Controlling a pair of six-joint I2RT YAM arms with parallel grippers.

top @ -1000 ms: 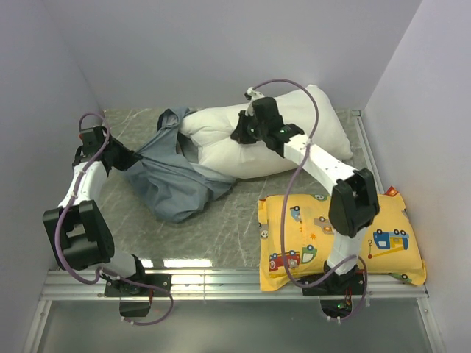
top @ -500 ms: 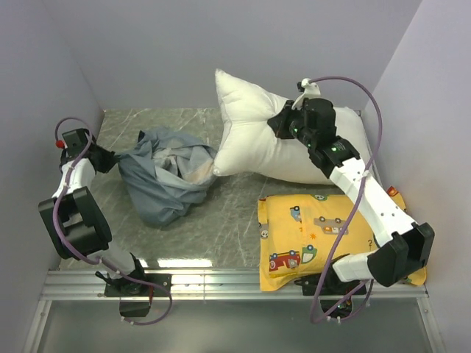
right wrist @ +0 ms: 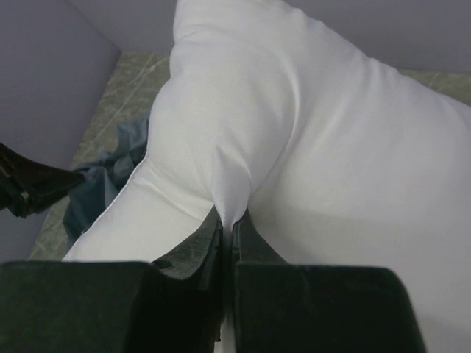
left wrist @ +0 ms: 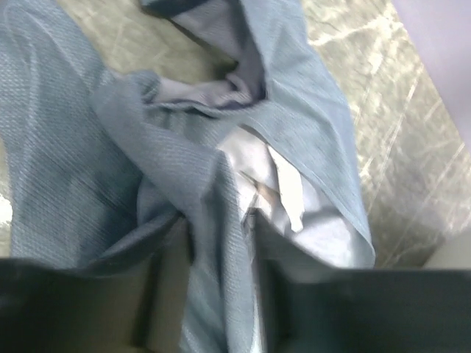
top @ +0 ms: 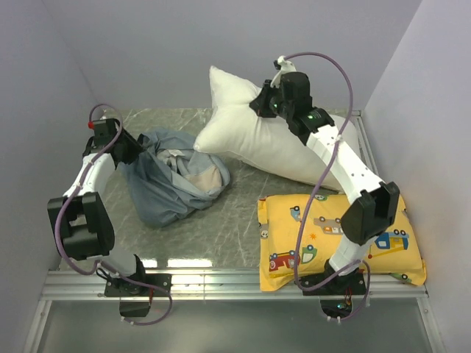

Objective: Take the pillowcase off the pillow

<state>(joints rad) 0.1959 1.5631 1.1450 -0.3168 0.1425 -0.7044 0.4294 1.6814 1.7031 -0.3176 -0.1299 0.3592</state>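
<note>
The cover looks fully off: the pillowcase (top: 176,180) lies crumpled left on the bench (top: 243,217), a fold between the left fingers (left wrist: 266,294), grip unclear, while the right fingers (right wrist: 211,246) pinch the bare pillow (top: 243,140) farther right.

The white pillow (top: 243,140) lies bare beside the crumpled pillowcase (top: 169,187).

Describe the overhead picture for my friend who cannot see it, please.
The right arm's tool pinches a large white pillow, raised beside a crumpled blue-grey pillowcase that the left arm's tool touches. A yellow cartoon-print pillow lies on the table nearby.
</note>
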